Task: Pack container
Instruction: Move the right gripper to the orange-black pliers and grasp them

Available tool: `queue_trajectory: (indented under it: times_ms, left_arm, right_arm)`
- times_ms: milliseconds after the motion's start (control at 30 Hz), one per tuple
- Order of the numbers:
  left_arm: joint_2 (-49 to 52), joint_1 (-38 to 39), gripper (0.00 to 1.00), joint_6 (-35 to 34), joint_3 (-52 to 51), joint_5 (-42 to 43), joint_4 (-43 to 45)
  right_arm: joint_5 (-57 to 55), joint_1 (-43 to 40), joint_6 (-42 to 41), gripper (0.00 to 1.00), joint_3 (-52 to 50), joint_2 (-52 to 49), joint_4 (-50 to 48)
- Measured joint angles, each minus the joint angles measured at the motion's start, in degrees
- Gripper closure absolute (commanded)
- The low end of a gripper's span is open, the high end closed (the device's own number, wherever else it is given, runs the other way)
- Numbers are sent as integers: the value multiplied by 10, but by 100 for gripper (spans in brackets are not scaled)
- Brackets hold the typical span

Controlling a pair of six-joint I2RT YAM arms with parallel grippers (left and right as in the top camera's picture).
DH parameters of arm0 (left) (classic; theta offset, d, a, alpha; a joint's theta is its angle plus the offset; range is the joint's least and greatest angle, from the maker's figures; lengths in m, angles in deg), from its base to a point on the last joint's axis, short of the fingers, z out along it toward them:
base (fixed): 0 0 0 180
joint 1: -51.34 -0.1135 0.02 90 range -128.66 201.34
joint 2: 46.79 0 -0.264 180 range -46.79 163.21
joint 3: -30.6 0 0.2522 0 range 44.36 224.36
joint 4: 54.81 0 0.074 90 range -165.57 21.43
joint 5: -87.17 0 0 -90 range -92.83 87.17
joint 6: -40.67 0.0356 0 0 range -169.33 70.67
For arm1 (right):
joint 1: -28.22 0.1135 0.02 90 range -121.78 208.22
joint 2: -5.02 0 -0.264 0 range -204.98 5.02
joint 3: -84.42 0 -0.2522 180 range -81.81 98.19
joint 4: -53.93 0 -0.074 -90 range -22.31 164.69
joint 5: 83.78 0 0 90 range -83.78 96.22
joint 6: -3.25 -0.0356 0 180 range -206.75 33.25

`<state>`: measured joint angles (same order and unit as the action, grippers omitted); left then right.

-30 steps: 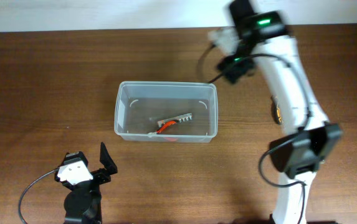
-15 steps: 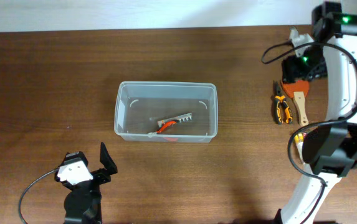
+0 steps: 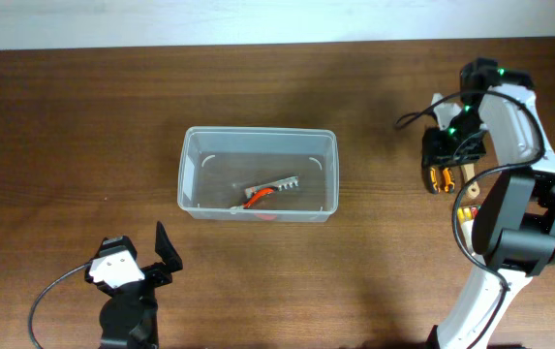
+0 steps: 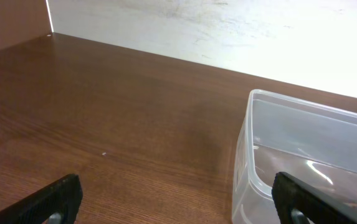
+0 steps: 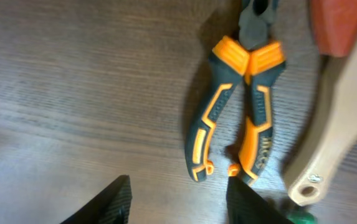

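The clear plastic container [image 3: 192,173] stands in the middle of the table, with a red-handled metal tool [image 3: 269,191] lying inside it. Its near corner also shows in the left wrist view [image 4: 303,143]. My right gripper [image 3: 444,153] hangs open and empty just over the orange and dark grey pliers [image 3: 439,178]. In the right wrist view the pliers [image 5: 237,118] lie just beyond the open fingers [image 5: 106,205], whose right tip is next to the handle ends. My left gripper [image 4: 178,208] is open and empty, well above the table to the front left of the container.
A brush with a wooden handle [image 5: 334,124] and red head lies right beside the pliers, and it also shows overhead [image 3: 471,179]. Something green [image 5: 303,218] sits below the brush handle. A small yellow and red item [image 3: 465,213] lies by the right arm's base.
My right arm swung from behind the container's right end to the far right of the table and came down over the pliers. The left arm has not moved.
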<state>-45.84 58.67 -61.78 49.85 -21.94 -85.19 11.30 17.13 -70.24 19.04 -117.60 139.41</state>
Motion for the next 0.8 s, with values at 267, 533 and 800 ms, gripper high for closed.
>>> queue_trajectory:
  times_ms: [267,533,800]
  left_arm:
    - [0,0,1,0,0,0,0]
    - [0,0,1,0,0,0,0]
    - [0,0,1,0,0,0,0]
  right_arm:
    - [0,0,0,55,-69,0,-73]
    - [0,0,-18,62,-118,0,-127]
    - [-2,0,-37,72,-120,0,-149]
